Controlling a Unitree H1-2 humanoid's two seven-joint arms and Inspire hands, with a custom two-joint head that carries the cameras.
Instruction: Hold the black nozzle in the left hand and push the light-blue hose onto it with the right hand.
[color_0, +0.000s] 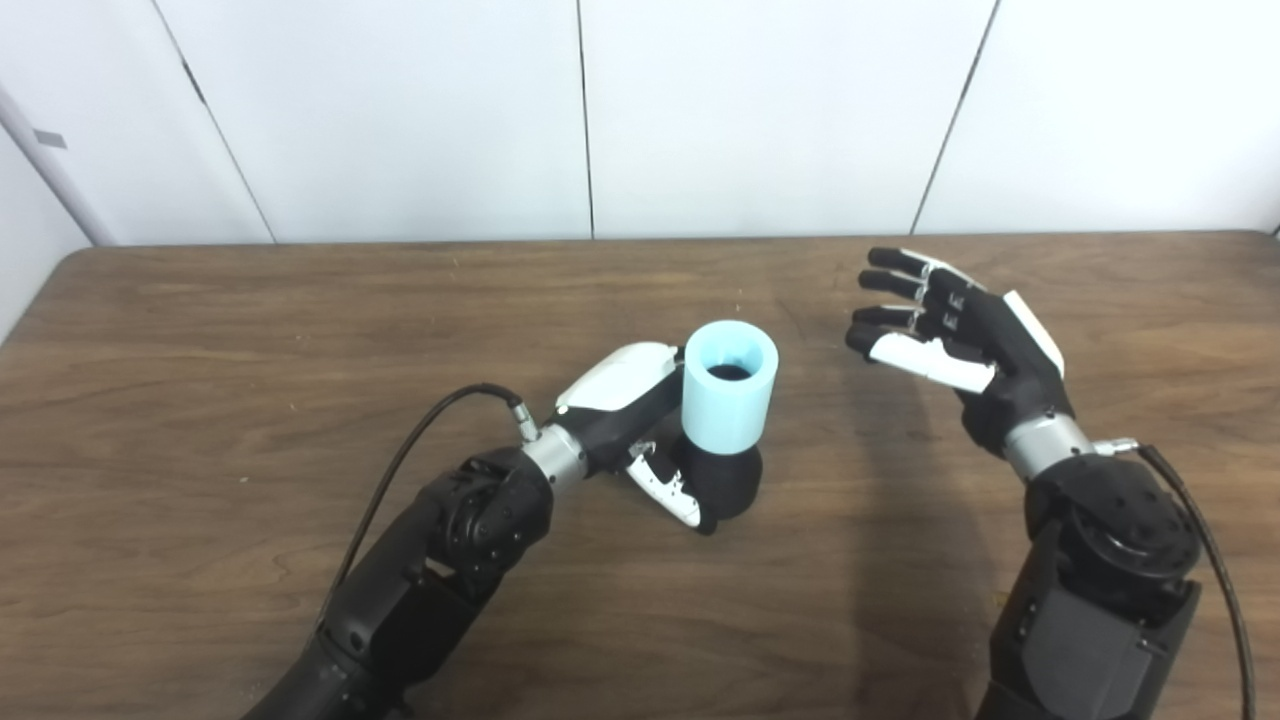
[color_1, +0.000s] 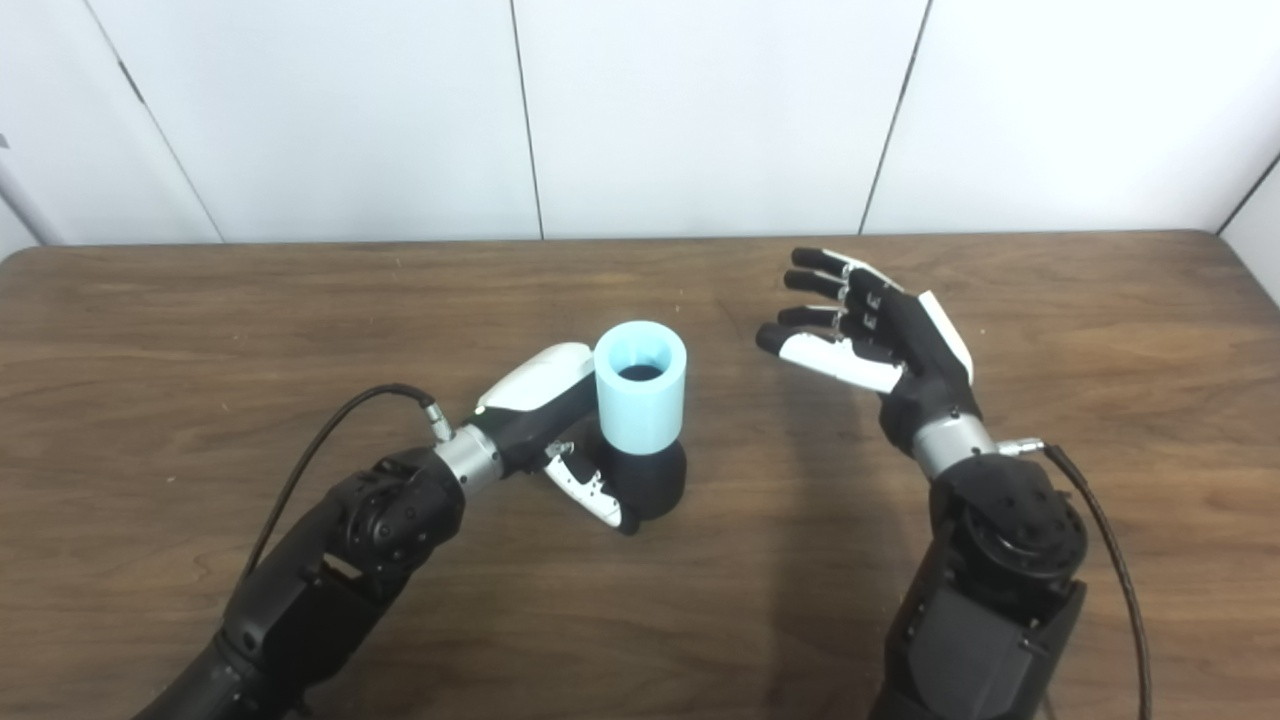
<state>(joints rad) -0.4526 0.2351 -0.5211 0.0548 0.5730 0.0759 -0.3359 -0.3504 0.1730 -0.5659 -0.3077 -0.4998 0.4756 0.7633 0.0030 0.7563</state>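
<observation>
The short light-blue cylindrical hose stands upright, seated on the matte black nozzle, which the left hand grasps with its fingers wrapped around its base, near the middle of the brown wood-grain counter before white wall panels. The right hand hovers apart to the right, fingers spread, holding nothing.

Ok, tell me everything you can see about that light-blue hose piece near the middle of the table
The light-blue hose is a short, thick-walled tube, matte like rubber or plastic. It stands upright, its open end up and dark inside. Its lower end sits on the black nozzle, which the left hand grips beside it over the table. The right hand is open, off to its right, not touching it.
</observation>
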